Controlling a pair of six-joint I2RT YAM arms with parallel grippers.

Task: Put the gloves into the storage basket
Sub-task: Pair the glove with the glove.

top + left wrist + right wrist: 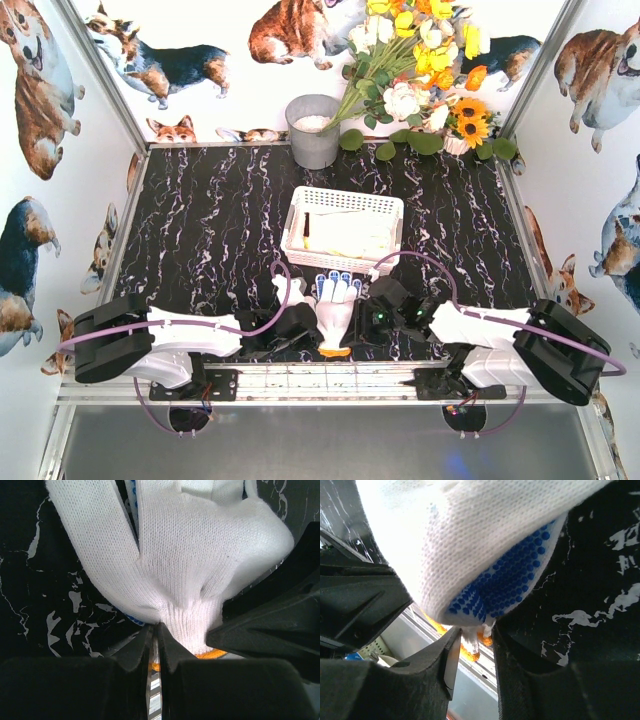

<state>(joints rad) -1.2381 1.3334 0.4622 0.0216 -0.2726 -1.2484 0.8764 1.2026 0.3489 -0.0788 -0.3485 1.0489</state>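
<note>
Storage basket holds cream gloves; just off its near side I hold one dotted glove. I judge it light, limp knit, best pinched at the ribbed cuff. Only the overhead view shows the basket. Only the wrist views show the jaws: left gripper almost closed at the cuff, right gripper slightly parted around its edge. Both grip the glove.

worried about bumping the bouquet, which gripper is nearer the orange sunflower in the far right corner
Right. The right gripper sits right of the blue-dotted white knitted glove, on the side of the orange sunflower; the left gripper sits left of that glove, farther off.
</note>
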